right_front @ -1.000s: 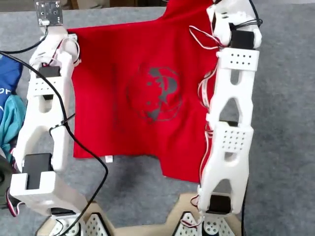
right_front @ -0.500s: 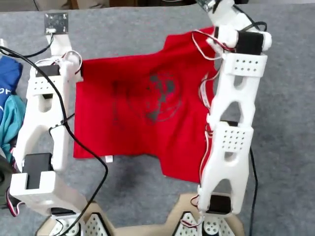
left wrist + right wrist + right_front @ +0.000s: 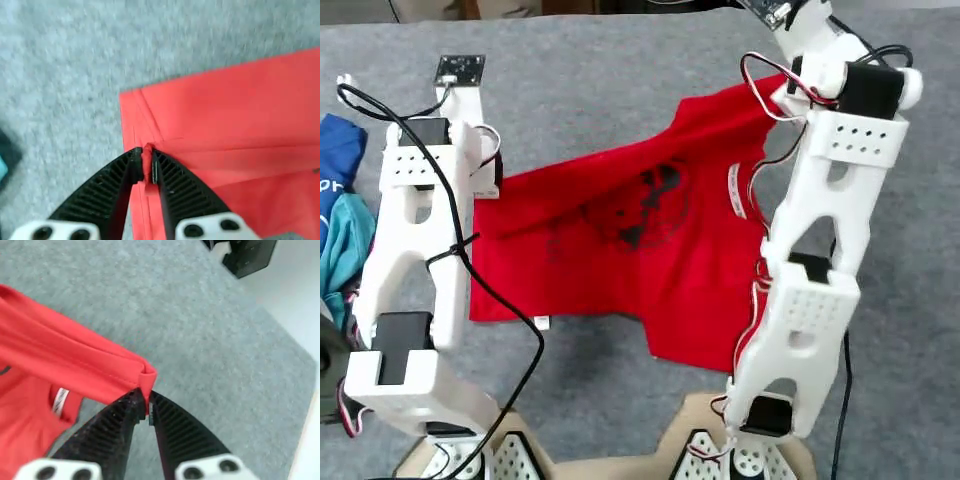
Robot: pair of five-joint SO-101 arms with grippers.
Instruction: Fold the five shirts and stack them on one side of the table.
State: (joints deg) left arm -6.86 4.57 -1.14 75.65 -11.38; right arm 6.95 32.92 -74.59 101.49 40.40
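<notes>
The high camera looks almost straight down on the grey table (image 3: 600, 90), with the arm bases (image 3: 750, 462) at the frame's bottom edge and the red shirt (image 3: 620, 250) in the middle. Each wrist camera sits close behind its own fingers, looking along the left gripper (image 3: 147, 167) or the right gripper (image 3: 146, 402) at a shirt edge and the grey surface, both shared with the high view.

Bright and even in the high view, lit softly from overhead. Throws just a faint, soft-edged shadow onto the grey table cover (image 3: 620, 80) below the lower hem of the red shirt (image 3: 620, 270), centre bottom of the frame. Leaves a mild sheen on the white right arm (image 3: 820, 290) at the right of the frame. Deepens to darker red inside the shirt's folds in the left wrist view. Washes almost to white over the pale floor (image 3: 295, 285) in the right wrist view.
</notes>
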